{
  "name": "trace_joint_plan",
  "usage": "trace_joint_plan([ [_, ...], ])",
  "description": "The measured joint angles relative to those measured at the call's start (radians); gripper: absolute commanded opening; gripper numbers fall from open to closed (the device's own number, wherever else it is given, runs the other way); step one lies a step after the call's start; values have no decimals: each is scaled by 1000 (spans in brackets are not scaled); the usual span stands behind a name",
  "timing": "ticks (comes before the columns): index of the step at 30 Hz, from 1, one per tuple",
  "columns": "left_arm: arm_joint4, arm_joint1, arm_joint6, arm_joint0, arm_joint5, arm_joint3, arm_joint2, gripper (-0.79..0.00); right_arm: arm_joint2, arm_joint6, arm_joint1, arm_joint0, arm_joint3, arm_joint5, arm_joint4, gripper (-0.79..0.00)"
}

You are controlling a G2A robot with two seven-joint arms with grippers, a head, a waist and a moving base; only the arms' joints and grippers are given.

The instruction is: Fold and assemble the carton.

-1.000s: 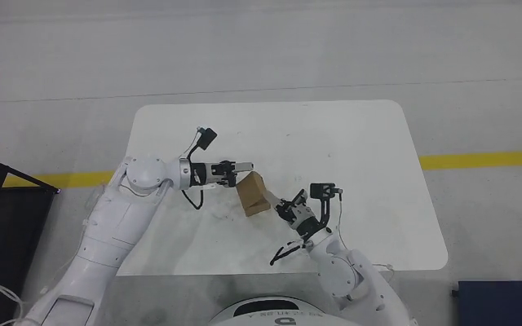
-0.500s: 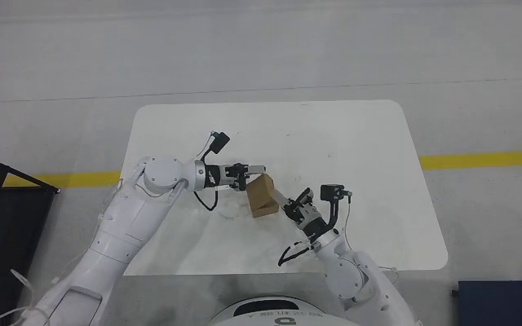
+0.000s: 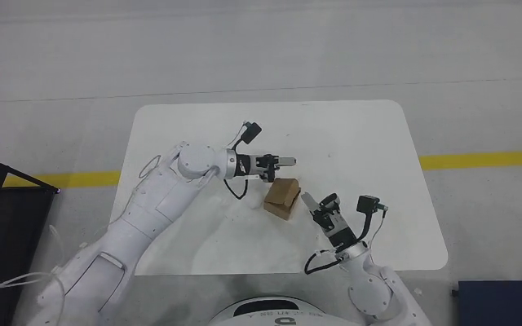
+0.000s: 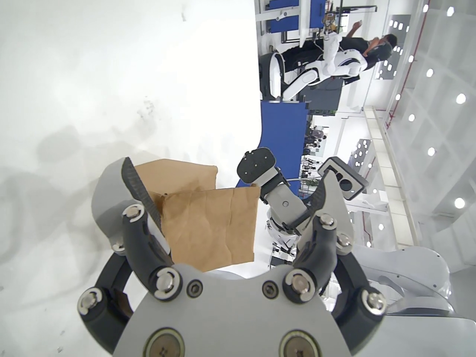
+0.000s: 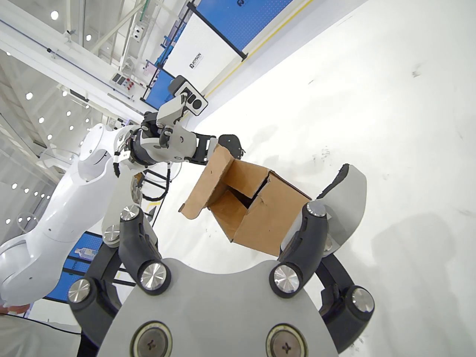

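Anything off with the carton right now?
Yes. The carton end is only half closed: one flap sticks outward by the left gripper, and the inner flaps leave a dark gap. The cardboard looks creased.

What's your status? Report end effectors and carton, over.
Left end effector open, at raised flap. Right end effector open, alongside carton. Carton on table, end flaps unclosed. Nothing blocking.

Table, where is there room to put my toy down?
The table is bare across its far right side, beyond the carton, and along the far edge. It is crowded in the middle, where the left claw and right claw sit close to the carton.
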Motion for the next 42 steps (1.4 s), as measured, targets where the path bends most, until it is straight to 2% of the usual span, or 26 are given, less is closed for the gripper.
trace_joint_plan([
  [2,22,-1,-10,-19,-28,22,0,0,9,11,2,-8,-3,-16,13,-108],
  [4,88,10,-34,-36,-69,27,-14,0,15,22,4,-10,-5,-27,21,-139],
  [8,230,54,-104,-16,-126,-32,-81,0,16,47,5,-8,2,-9,37,-305],
  [10,274,80,-151,20,-131,-90,-127,0,12,71,5,1,10,32,29,-354],
  [12,295,101,-189,69,-126,-157,-165,-22,2,104,5,11,16,65,25,-385],
  [16,280,122,-218,152,-100,-251,-207,-71,-18,146,5,24,22,95,24,-345],
  [23,332,125,-187,202,-69,-301,-176,-92,-36,142,4,33,28,106,26,-329],
  [31,365,113,-152,178,-61,-271,-127,-95,-41,119,6,19,9,81,19,-394],
  [35,363,108,-154,163,-61,-254,-111,-65,-57,142,5,42,20,110,5,-397],
  [42,366,104,-169,145,-55,-237,-96,-58,-73,144,4,68,39,118,7,-403],
])
